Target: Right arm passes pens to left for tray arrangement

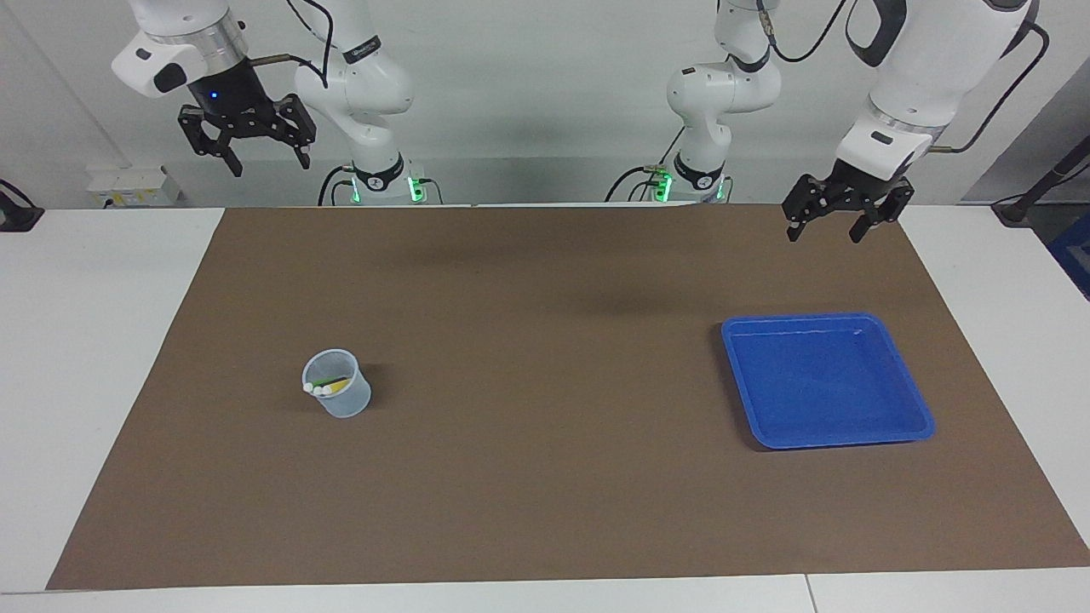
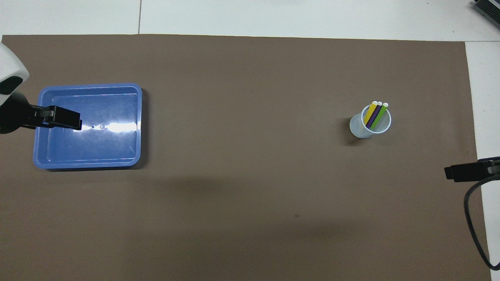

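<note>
Three pens (image 2: 375,114), yellow, purple and green with white tips, stand together in a small translucent cup (image 1: 339,387) on the brown mat toward the right arm's end. The empty blue tray (image 1: 903,387) lies flat on the mat toward the left arm's end; its floor (image 2: 113,105) shows bare from above. My right gripper (image 1: 271,167) hangs high and open over the corner of the mat by its base, holding nothing. My left gripper (image 1: 823,237) hangs open and empty over the mat's edge by the robots, above the tray's end of the table.
The brown mat (image 1: 545,477) covers most of the white table (image 1: 94,340). A black cable (image 2: 474,218) loops by the right arm's end. A power strip (image 1: 132,187) sits on the table's corner by the right arm.
</note>
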Available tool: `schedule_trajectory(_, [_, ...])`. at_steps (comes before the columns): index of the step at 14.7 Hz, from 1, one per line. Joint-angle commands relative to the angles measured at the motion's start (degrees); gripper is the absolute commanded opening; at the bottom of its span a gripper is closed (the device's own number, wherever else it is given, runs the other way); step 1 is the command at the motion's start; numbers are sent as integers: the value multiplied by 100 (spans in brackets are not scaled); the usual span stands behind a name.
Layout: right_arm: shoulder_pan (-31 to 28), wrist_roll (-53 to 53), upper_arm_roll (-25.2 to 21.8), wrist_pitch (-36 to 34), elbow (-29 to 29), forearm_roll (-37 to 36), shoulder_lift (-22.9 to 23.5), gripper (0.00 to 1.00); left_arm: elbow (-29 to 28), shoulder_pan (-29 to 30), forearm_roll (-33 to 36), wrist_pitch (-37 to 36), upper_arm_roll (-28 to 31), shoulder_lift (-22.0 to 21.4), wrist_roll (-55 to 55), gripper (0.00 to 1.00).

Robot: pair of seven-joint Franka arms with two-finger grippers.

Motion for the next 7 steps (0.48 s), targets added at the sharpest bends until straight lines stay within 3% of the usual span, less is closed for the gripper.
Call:
schedule_trajectory(1, [-31,80,11,53,-189,-15,-159,100,-119,-6,2,-61,20,-146,-40,100])
schedule_trajectory(7, [-84,62,-15,62,-233,-15,-176,100,-119,-6,2,-61,20,-146,-40,100])
